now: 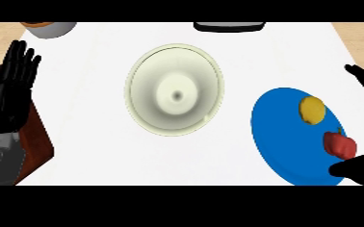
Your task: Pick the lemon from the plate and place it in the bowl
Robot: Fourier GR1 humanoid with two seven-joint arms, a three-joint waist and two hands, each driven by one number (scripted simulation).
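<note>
lemon [312,109]: yellow, lies on the blue plate, upper right part of it, right side of frame. Slightly oval; long axis runs roughly top to bottom of the frame, tilted a little. Ends not distinct enough to say which way it points. No hand touches it.
plate [280,139]: blue, round, lower right of frame, cut off by the bottom edge. Sits on the white surface.
red item [340,145]: on the same plate, below and right of the lemon, close but apart from it. Lumpy, with a small bit at its top; kind unclear.
bowl [176,90]: pale cream, centre of frame, looks taller than wide, nothing in it. Left of the plate, with a gap of surface between them.
surface [92,125]: white, fills most of the frame; wood-coloured strips at far upper left and upper right.
left hand [16,84]: black, left edge of frame, fingers straight and spread, pointing up, holds nothing. Grey forearm below it.
right hand [350,168]: only dark bits show at the right edge, one over the plate's lower right rim, one higher up; cannot tell the state of the fingers.
grey pot [51,28]: upper left corner, partly cut off.
dark object [229,26]: top edge, centre right, partly cut off.
brown block [35,149]: lower left, beside the left forearm.
</note>
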